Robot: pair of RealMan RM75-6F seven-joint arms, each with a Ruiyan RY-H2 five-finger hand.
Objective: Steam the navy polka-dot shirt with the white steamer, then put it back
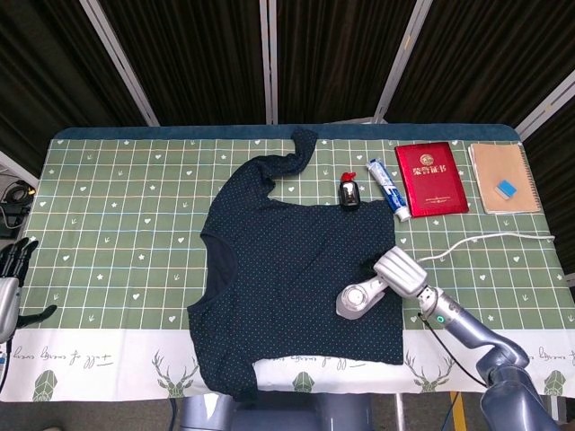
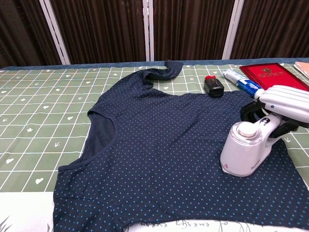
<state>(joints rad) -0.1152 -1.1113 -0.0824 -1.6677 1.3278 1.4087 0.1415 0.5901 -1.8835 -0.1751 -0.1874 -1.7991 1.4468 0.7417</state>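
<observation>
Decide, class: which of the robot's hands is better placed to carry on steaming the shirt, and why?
Right. The right hand already grips the white steamer on the navy polka-dot shirt; the left hand sits off the table's left edge.

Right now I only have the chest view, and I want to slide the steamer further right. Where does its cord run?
Observer: From the white steamer gripped by the right hand, the cord runs rightward over the tablecloth to the table's right edge.
Operator: Does it lie on anything?
Observer: No. The red booklet and the tan notebook lie apart from it, nearer the far edge.
Operator: And the left hand?
Observer: The left hand is beside the table's left edge, fingers apart, holding nothing.
</observation>
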